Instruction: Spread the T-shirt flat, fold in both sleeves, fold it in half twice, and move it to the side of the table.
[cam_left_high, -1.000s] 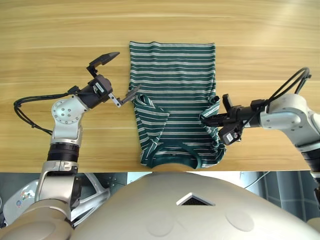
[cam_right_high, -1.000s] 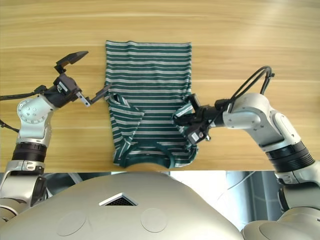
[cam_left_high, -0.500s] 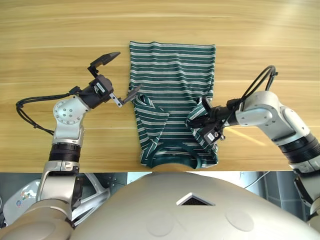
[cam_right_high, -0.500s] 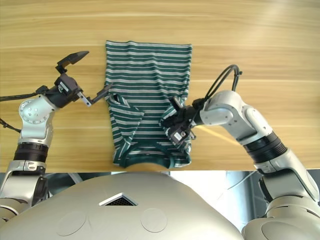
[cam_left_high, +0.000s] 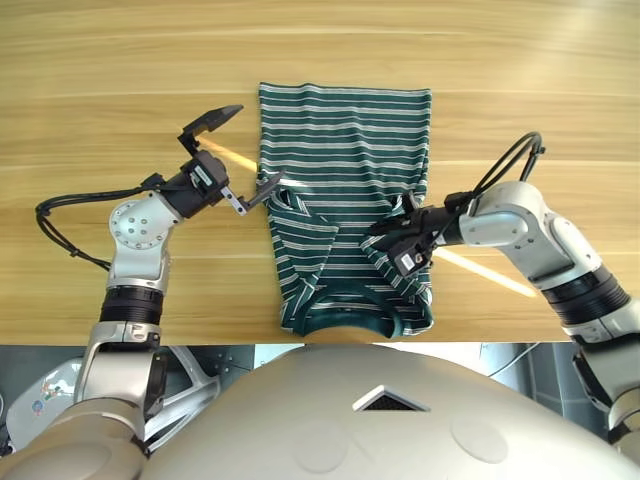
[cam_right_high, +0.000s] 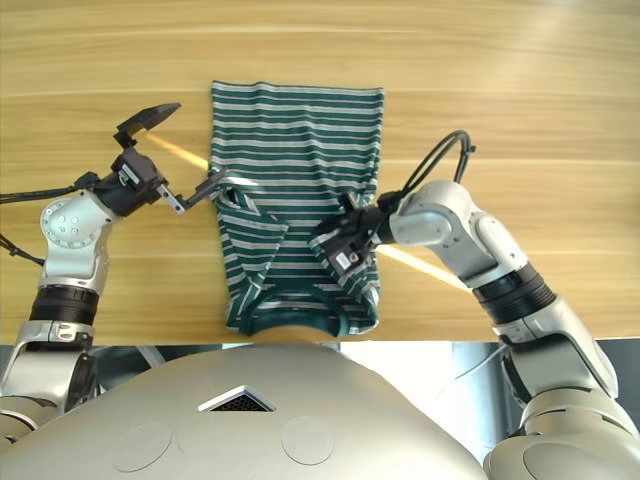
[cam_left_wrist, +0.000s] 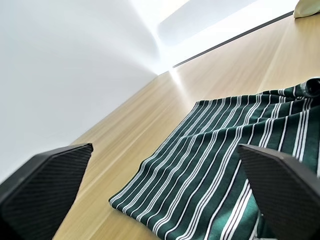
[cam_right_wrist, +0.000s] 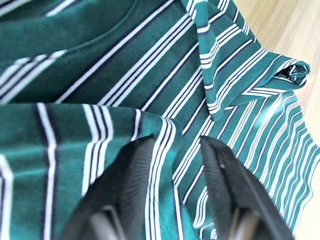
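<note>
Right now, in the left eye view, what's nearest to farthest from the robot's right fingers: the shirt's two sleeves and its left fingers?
1. The right-side sleeve: just being let go by the right fingers themselves.
2. The left-side sleeve: folded in, across the T-shirt.
3. The left fingers: open, by its left edge.

One striped T-shirt, one wooden table, two pairs of fingers
</note>
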